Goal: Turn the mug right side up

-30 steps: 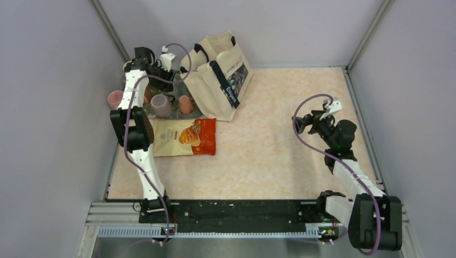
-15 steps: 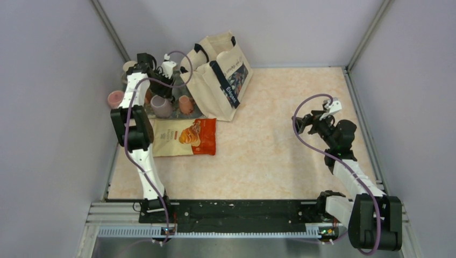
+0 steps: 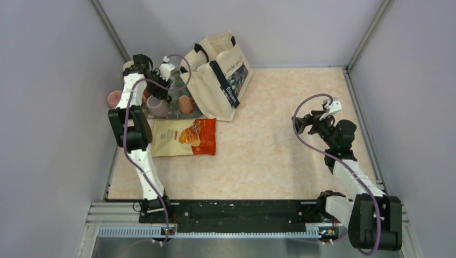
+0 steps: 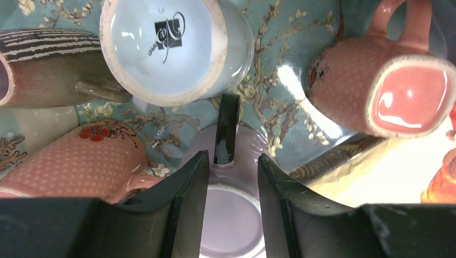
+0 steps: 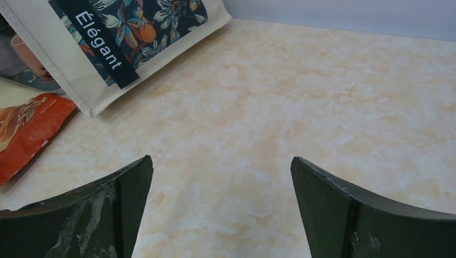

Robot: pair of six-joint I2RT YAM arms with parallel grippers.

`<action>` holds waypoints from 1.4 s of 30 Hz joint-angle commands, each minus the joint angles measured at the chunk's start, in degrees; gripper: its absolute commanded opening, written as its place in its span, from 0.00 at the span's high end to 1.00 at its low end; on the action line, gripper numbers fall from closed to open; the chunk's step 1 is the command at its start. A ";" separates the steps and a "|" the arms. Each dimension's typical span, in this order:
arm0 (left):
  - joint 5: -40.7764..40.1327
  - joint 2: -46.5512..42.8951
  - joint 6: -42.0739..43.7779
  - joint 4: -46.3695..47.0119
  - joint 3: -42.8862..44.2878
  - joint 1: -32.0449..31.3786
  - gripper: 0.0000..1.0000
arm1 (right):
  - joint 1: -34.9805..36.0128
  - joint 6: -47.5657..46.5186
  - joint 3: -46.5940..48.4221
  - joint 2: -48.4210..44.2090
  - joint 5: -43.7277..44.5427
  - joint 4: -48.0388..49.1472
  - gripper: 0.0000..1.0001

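A lilac mug with a black handle stands upside down on a teal floral tray, its base facing up. My left gripper hangs right over that base, its jaws a narrow gap apart and holding nothing, with the handle's near end between the fingertips. From above, the mug sits at the far left below my left gripper. My right gripper is wide open and empty over bare table, at the right in the top view.
More mugs crowd the tray: a pale blue one upside down, a pink one upside down, a pink one on its side, a brown striped one. A cream tote bag and an orange snack bag lie beside it.
My left wrist has shifted slightly over the tray, and the lilac mug sits a touch further left. The right arm has not moved.
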 commanded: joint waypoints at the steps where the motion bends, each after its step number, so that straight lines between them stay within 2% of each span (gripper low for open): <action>1: 2.53 -0.96 6.67 -13.76 2.87 1.66 0.57 | 0.58 -1.01 0.27 -0.21 -0.53 1.07 0.01; 5: 6.04 1.22 8.76 -18.93 9.10 1.71 0.54 | 0.52 -1.17 0.37 -0.18 -0.41 0.99 0.01; 12: 3.31 3.32 7.33 -13.70 12.44 0.08 0.38 | 0.58 -1.45 0.46 0.30 -0.10 0.74 0.01; 15: 0.71 4.54 8.49 -13.47 12.56 -1.37 0.38 | 0.59 -1.53 0.56 0.61 -0.04 0.66 0.01; 19: -2.92 5.82 8.41 -11.52 12.96 -3.07 0.44 | 0.58 -1.52 0.61 1.03 -0.12 0.54 0.01; 24: -5.88 7.60 8.37 -10.88 14.65 -4.41 0.45 | 0.58 -1.56 0.62 0.99 -0.05 0.29 0.01; 32: 0.43 1.57 6.80 -8.25 9.71 -4.45 0.43 | 1.13 -0.02 3.36 0.44 0.92 -1.31 0.01; 34: 0.39 0.30 6.83 -7.04 8.51 -4.44 0.43 | 5.26 -0.62 7.81 0.25 5.49 -3.28 0.01; 36: 0.42 0.06 6.64 -6.70 8.55 -4.49 0.42 | 14.64 -5.82 13.78 2.36 13.86 -4.94 0.01; 38: 0.75 -0.09 6.35 -6.71 8.70 -4.45 0.42 | 23.40 -9.90 20.49 8.23 18.55 -4.52 0.01; 42: 0.68 -0.23 6.09 -6.54 8.15 -4.36 0.42 | 33.82 -10.29 32.31 24.50 22.52 -0.07 0.01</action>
